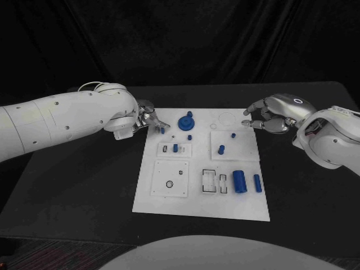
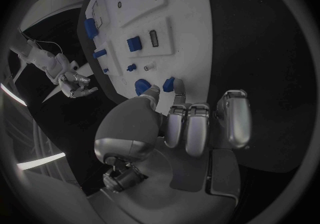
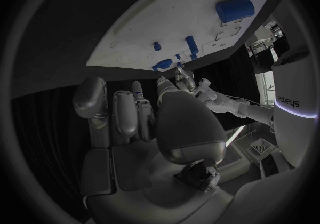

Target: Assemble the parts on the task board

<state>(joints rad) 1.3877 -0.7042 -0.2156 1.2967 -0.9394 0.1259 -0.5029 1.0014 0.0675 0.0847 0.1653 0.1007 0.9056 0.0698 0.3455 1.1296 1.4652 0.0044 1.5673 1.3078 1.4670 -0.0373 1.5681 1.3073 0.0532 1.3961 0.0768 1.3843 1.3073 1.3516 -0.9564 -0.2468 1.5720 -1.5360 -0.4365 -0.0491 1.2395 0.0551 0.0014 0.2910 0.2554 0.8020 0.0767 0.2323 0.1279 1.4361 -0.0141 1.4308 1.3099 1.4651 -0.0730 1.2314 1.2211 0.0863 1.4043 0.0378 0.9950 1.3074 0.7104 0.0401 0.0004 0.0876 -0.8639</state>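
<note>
Left hand (image 1: 146,121) reaching over the task board's (image 1: 198,208) far left corner, fingertips around a small blue part (image 1: 162,130) on the board, right hand (image 1: 271,114) hovering beyond the far right corner, fingers curled, holding nothing.

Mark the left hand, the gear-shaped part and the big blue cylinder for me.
left hand (image 1: 145,120), head view, on its fingers.
gear-shaped part (image 1: 187,121), head view, its centre.
big blue cylinder (image 1: 239,181), head view, mid-body.
</note>
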